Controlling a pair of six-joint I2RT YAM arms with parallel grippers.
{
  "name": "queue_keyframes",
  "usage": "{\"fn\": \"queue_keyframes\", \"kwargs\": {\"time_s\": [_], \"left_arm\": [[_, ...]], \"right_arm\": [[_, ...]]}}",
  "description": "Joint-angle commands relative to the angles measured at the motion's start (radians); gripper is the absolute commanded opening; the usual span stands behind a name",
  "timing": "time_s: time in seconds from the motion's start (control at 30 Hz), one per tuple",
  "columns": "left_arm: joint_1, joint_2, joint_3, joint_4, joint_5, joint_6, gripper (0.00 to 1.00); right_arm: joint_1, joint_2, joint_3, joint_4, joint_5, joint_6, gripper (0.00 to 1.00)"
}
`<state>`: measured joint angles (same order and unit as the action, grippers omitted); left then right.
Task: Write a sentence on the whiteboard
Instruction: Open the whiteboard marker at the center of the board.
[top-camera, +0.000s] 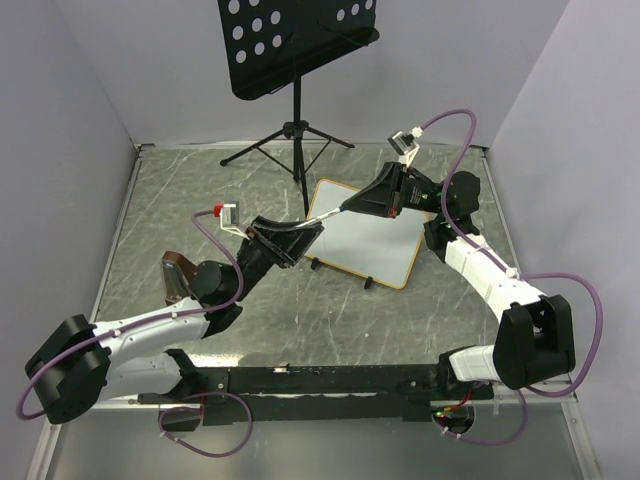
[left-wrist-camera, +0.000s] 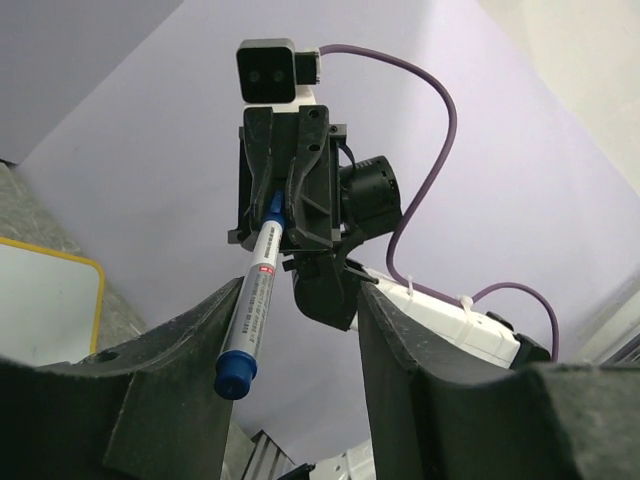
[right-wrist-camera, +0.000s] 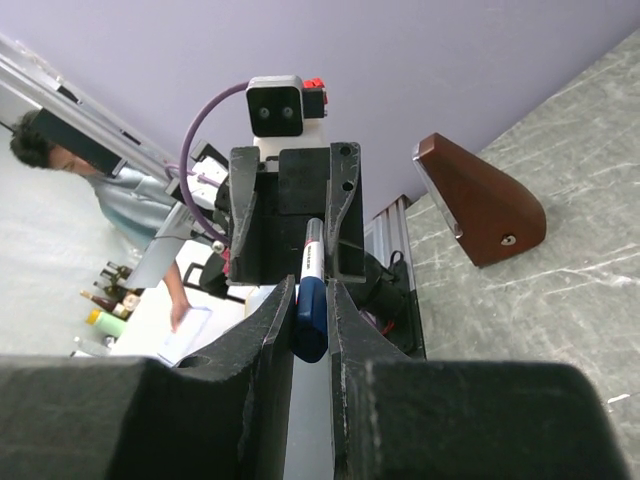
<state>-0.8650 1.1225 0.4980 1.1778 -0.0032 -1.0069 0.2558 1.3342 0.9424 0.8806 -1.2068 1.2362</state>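
The right hand (right-wrist-camera: 310, 300) is pinching a marker pen (left-wrist-camera: 254, 300), its two fingers pressing together on the barrel close to one blue end. The pen is sticking straight out ahead of this hand. Its white barrel with a red label is running toward the left hand (top-camera: 308, 232), which is facing it head-on. The left hand's fingers are standing spread wide, and the pen's other blue end is sitting in the gap between them. Whether it is touching either finger cannot be told.

Seen from above, the right wrist is bending toward 8 o'clock. Behind it the forearm is sloping back toward 4 o'clock to a raised elbow, and the upper link is dropping from there to the base at the worktop's (top-camera: 180, 200) near edge. The left forearm is reaching toward 2 o'clock from a bent elbow. Its upper link is sweeping out toward 9 o'clock before folding back to its own base.

The whiteboard (top-camera: 370, 250) is resting on the worktop just below the meeting hands, its white face turned up and its centre at about 5 o'clock from the right hand. Its light wooden frame is sitting skewed to the worktop's edges.

A brown wedge-shaped block (right-wrist-camera: 480, 205) is lying on the worktop at about 8 o'clock from the left hand, beside that arm's wrist. A black perforated music stand (top-camera: 300, 40) is standing at the far edge, at 12 o'clock.
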Motion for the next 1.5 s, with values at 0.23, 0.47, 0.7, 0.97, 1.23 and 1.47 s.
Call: {"fn": "queue_keyframes", "kwargs": {"time_s": [0.23, 0.47, 0.7, 0.97, 1.23, 1.47], "left_arm": [[-0.025, -0.003, 0.033, 0.062, -0.119, 0.024, 0.50], [-0.025, -0.006, 0.037, 0.032, -0.142, 0.021, 0.45], [-0.025, 0.003, 0.042, 0.034, -0.135, 0.019, 0.43], [-0.025, 0.007, 0.057, 0.014, -0.132, 0.022, 0.27], [-0.013, -0.027, -0.002, 0.048, -0.167, 0.031, 0.01], [0.095, -0.281, -0.145, -0.071, -0.161, 0.025, 0.01]], "right_arm": [[0.011, -0.030, -0.007, -0.006, 0.006, -0.037, 0.00], [0.010, -0.030, -0.010, -0.003, 0.004, -0.035, 0.00], [0.011, -0.030, -0.013, -0.017, 0.001, -0.050, 0.00], [0.014, -0.035, -0.017, -0.037, 0.000, -0.066, 0.00], [0.002, -0.038, -0.024, -0.077, -0.028, -0.112, 0.00], [-0.127, -0.017, -0.040, 0.089, -0.088, -0.012, 0.00]]}}
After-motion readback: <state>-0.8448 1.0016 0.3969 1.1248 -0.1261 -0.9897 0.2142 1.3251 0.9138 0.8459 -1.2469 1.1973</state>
